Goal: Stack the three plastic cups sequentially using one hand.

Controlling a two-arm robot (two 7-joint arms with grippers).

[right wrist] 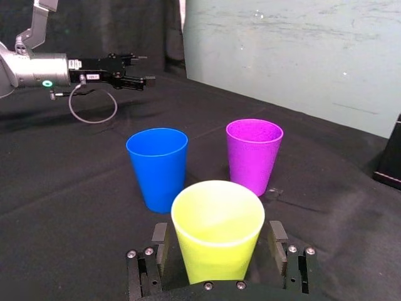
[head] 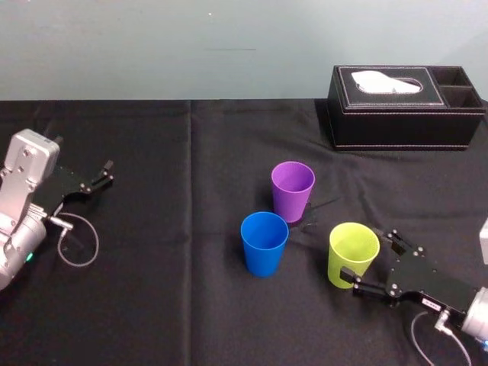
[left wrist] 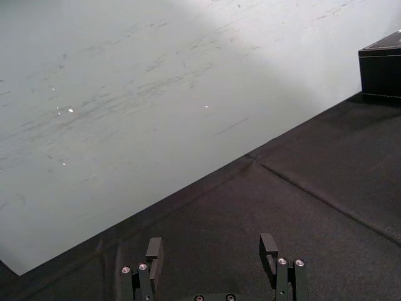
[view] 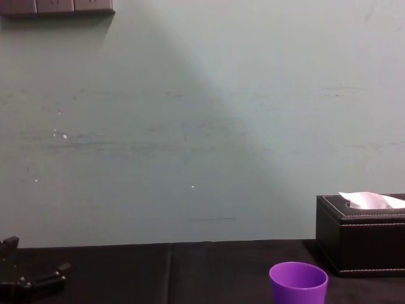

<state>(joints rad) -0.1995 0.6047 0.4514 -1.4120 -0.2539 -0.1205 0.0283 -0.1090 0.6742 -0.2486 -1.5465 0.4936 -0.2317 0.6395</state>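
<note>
Right end effector [head: 370, 258] spread wide, straddling upright lime green tapered plastic cup [head: 354, 253], not clamped. Blue tapered plastic cup [head: 264, 242] near, ahead of fingertips. Left end effector [head: 105, 174] parked, wide.

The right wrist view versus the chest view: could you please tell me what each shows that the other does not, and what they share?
Right wrist view, not chest: the lime green cup standing inside the open right tool, and the blue cup beside it.
Chest view, not right wrist: the white tissue poking from the black tissue box, and a grey panel high on the wall.
Shared: the purple cup, the left tool parked at the left, the black tablecloth and the wall.
</note>
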